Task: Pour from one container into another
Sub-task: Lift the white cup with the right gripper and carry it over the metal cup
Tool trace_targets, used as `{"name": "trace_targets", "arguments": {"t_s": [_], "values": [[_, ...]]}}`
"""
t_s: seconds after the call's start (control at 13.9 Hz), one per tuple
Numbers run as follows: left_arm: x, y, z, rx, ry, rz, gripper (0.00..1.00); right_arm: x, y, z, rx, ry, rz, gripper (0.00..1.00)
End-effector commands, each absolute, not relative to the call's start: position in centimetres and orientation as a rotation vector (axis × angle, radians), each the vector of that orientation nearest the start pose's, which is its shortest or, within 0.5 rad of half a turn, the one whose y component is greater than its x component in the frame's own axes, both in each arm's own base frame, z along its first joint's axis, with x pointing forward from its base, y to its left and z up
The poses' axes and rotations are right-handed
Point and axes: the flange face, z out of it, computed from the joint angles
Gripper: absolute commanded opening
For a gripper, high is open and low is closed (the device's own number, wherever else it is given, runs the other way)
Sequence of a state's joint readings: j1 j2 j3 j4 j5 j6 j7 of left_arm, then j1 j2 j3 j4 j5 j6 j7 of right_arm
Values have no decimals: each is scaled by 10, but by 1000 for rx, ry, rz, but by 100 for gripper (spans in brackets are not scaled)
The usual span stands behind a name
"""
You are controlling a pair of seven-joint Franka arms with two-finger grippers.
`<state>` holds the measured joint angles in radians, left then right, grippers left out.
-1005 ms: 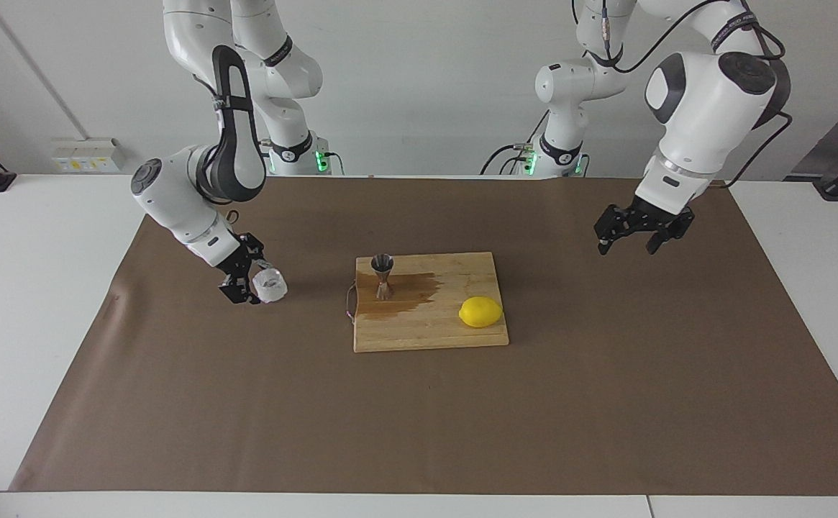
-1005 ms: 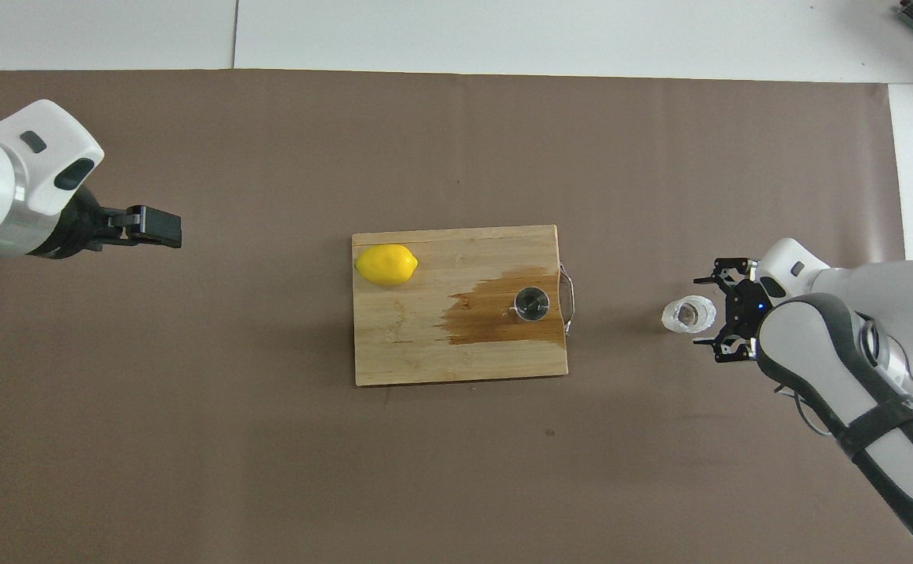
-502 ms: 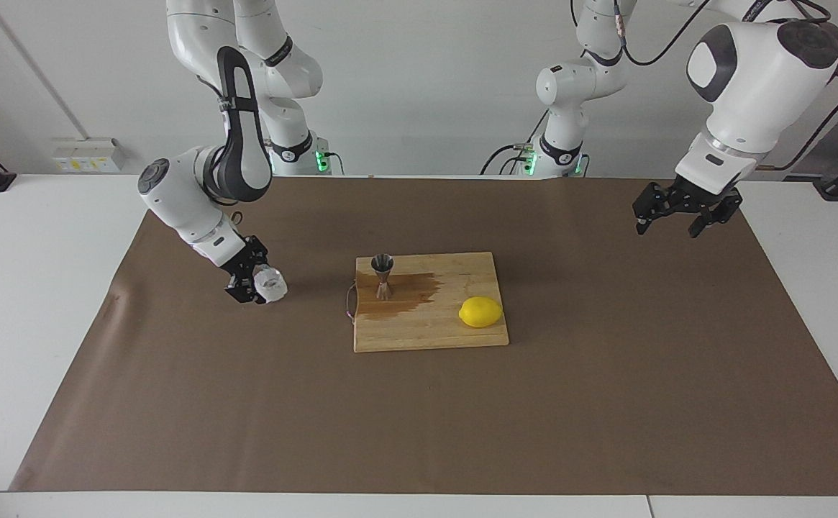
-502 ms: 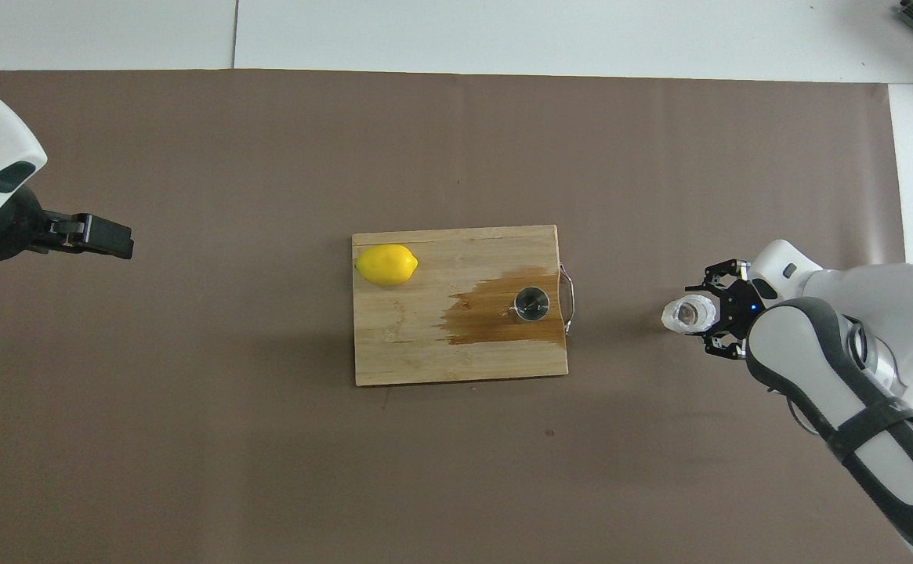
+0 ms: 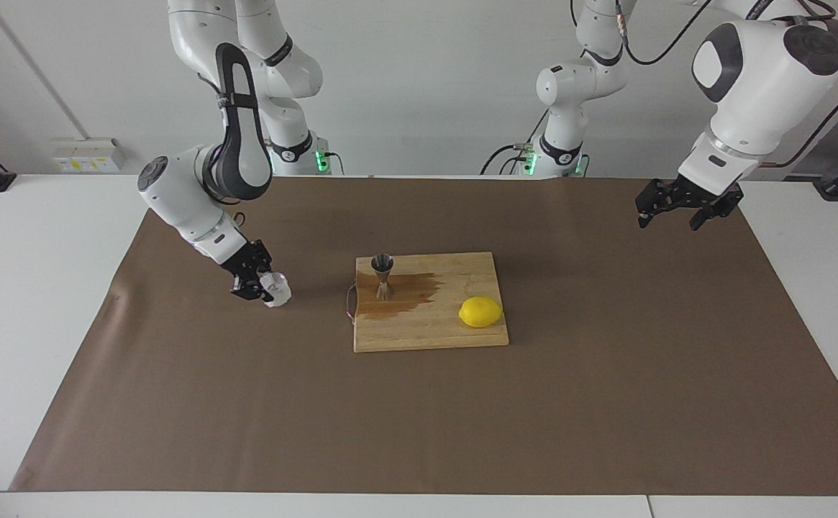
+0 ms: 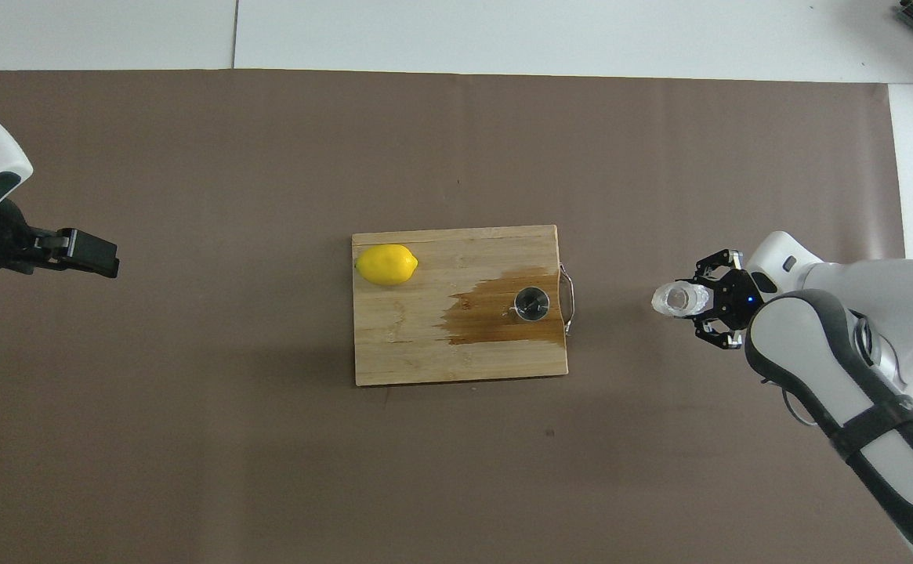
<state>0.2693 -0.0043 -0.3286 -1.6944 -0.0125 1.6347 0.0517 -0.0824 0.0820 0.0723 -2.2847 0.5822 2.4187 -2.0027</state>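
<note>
A white wall backs a counter [image 5: 52,338] spread with a brown mat [image 5: 606,374], and a wooden cutting board [image 5: 433,331] lies at the middle of it. The right claw [image 5: 259,286] is down at the mat toward the right arm's end of the counter, its fingers pinched on the glass cup [image 5: 275,290], which sits at mat level beside the board's handle end and well apart from it. From the facing view the cup looks tipped rather than upright, though whether its base has left the mat is hard to make out. The steel jigger [image 5: 383,275] stands upright on the board near the edge closest to that cup, in the middle of a dark wet patch [image 5: 408,291] that spreads over that part of the wood; a lemon [image 5: 480,311] rests on the board toward the left arm's end. The left claw [image 5: 674,210] hangs spread and empty, raised over the mat's edge at the left arm's end about midway along that side, and that arm waits. The step in hand reads as the grasp of the cup, just secured. The next move probably calls for lifting the cup clear, carrying it level across to the board, and tilting its lip squarely over the jigger's narrow mouth, since the wet wood suggests liquid easily misses so small a target.
</note>
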Motion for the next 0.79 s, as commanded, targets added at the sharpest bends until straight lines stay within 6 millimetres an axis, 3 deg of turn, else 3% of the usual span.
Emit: {"name": "trace_targets", "arguments": {"t_s": [0.0, 0.22, 0.43, 0.72], "values": [[545, -37, 589, -3124, 177, 91, 100, 541, 35, 354, -2095, -2020, -613, 0], [548, -32, 609, -3136, 171, 48, 100, 546, 78, 370, -2109, -2002, -609, 0], [538, -40, 615, -3132, 199, 72, 100, 554, 105, 391, -2174, -2056, -540, 0], [530, -43, 625, -3132, 199, 58, 100, 547, 152, 404, -2281, -2072, -395, 0]]}}
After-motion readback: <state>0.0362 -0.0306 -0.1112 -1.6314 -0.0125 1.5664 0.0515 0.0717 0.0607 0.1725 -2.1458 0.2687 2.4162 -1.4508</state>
